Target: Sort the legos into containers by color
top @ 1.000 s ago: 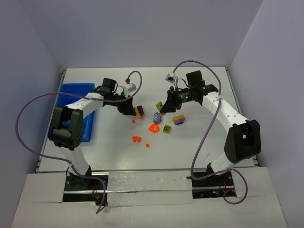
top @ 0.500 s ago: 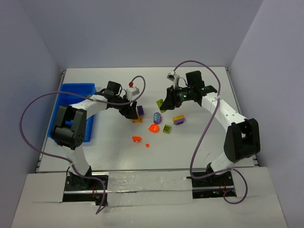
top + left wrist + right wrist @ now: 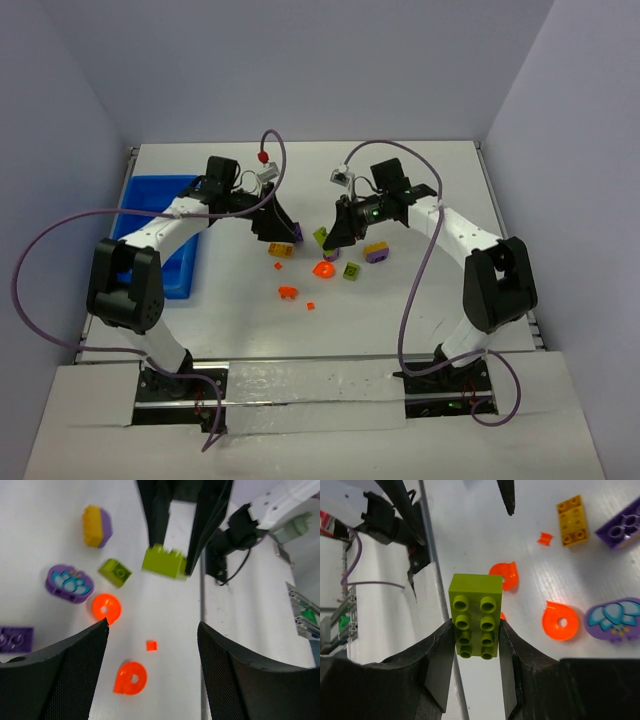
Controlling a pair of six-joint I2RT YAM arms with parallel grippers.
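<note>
The step in hand is the transport of one brick. The right gripper [image 3: 475,630] is closed on an olive-green brick [image 3: 475,614], one finger pressed against each long side and the studs facing the wrist camera. In the top view the held brick sits near the middle of the tabletop, and the left wrist view suggests it is clear of the surface. The left gripper [image 3: 152,627] stands just beside it, on the side toward the left edge, with its jaws wide apart and nothing between them. The blue tray [image 3: 150,190] lies along the left edge, toward the far left corner, well apart from the held brick and partly hidden by the left arm. The other legos lie loose around the middle of the table. They include a yellow brick [image 3: 572,520], a purple brick [image 3: 622,527], a purple paw-print piece [image 3: 615,621], an orange ring [image 3: 561,621], a small olive brick [image 3: 114,572] and a yellow-and-purple brick [image 3: 96,526]. The sorting appears to be at an early stage. Since the tray lies on the left arm's side, the next move is probably a handover. That requires the left jaws to close on an exposed part of the brick before the right fingers release it.
</note>
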